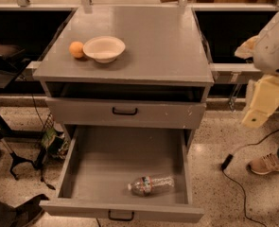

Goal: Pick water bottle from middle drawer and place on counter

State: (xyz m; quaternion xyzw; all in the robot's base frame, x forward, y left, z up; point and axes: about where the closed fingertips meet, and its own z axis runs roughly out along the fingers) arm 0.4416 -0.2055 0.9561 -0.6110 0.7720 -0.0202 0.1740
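1. The tool (pixel 258 109) is at the far right side of the view. It is pale cream and hangs under a round white part of the arm.
2. The tool is open.
3. The tool is up in the air beside the cabinet. It does not touch the cabinet or the things on it, and it is well apart from the bottle.
4. The middle drawer (pixel 66 173) is the big, deep one at the bottom. It stands wide open. It is grey inside and has a small black handle on its front.
5. The water bottle (pixel 151 185) is in the middle drawer. It lies on its side on the drawer floor, near the front and a bit to the right. It is clear and crinkly, with a red, green and white band round it.
6. Just above is a thinner grey drawer (pixel 82 110). It is shut. It has a black handle in the middle and little white chips near its right end.
7. The worktop (pixel 162 41) is the flat grey top of the cabinet.
8. A white bowl (pixel 104 48) sits on the left part of the worktop. Its inside looks plain white.
9. A small orange ball (pixel 76 49) sits just beside the bowl, on the bowl's left.
10. On the speckled floor at the right are a tan shoe (pixel 266 163) and a black cord (pixel 234 175).
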